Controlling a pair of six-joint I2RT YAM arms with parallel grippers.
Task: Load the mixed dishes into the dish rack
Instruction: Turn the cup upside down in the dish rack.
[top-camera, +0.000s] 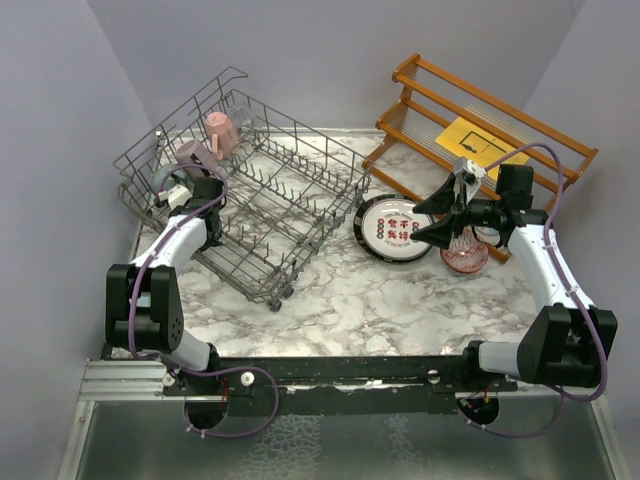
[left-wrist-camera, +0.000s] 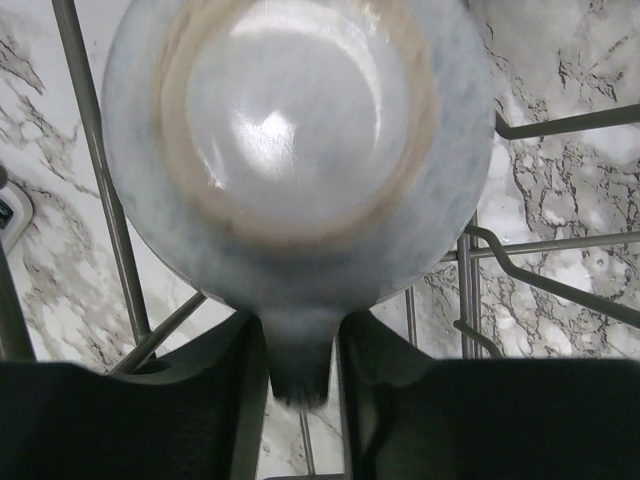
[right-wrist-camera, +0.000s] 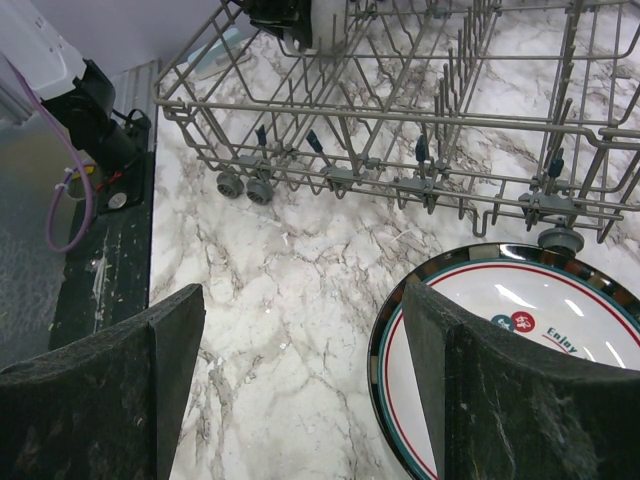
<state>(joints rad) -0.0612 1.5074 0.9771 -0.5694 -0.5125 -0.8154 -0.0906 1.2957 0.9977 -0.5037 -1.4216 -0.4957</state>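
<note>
- Left wrist view: the left gripper (left-wrist-camera: 302, 335) has one finger on each side of the handle of a grey-blue mug (left-wrist-camera: 300, 120). I cannot tell whether it is squeezing the handle or has let go.
- The mug's base faces the camera. It sits inside the dish rack (left-wrist-camera: 100, 220), whose wires run beneath it over the marble surface (left-wrist-camera: 580, 60).
- Top view: this gripper is at the rack's left end, near a mauve mug (top-camera: 190, 153). A pink mug (top-camera: 220, 130) is further back, and both are in the rack.
- The right gripper (top-camera: 440, 215) is released, jaws wide apart and holding nothing. It hangs over the right edge of a black-rimmed plate (top-camera: 393, 228).
- The plate lies on the surface just right of the rack, close to one of its wheels.
- A reddish bowl (top-camera: 465, 257) sits just right of the plate, by the foot of a wooden shelf (top-camera: 500, 125) that carries a yellow sheet (top-camera: 473, 140).
</note>
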